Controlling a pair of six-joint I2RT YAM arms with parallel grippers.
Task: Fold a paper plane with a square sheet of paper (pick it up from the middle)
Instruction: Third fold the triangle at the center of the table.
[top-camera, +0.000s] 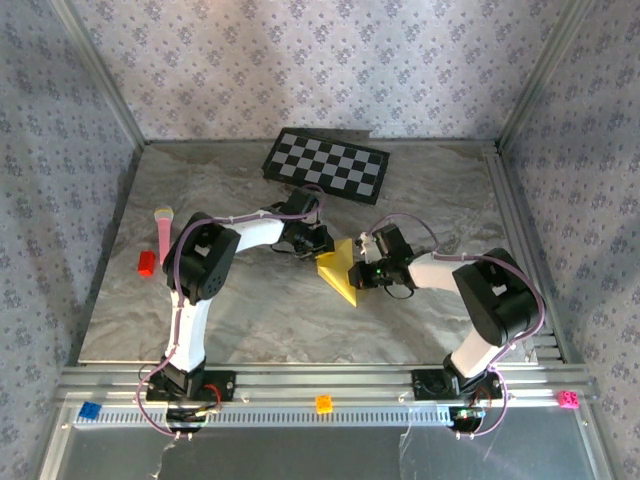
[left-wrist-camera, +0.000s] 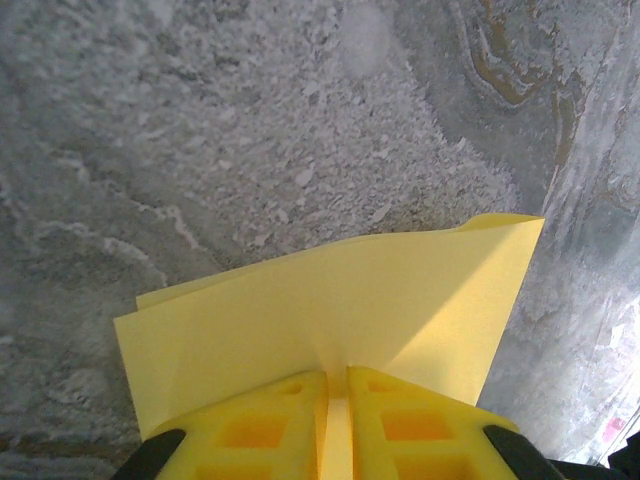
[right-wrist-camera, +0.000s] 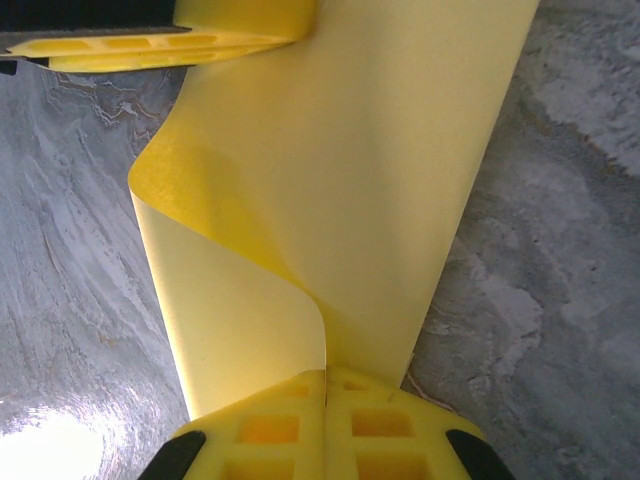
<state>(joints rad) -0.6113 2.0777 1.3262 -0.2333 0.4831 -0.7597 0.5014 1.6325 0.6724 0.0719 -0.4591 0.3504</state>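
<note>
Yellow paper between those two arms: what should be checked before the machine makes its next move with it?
1. Left gripper shut on the thin yellow sheet of paper: not ok, both fingers are slightly open around its edge.
2. Right gripper shut on the paper: ok, it pinches the other end.
3. Paper flat between the grips: not ok, it bows and curls in the right wrist view.
4. Folded layers lined up: not ok, one layer's edge sticks out past the other in the left wrist view.
5. Paper lifted off the grey marbled table: cannot tell.
6. Black-and-white checkerboard out of the way: ok, it lies apart, at the far side.
</note>
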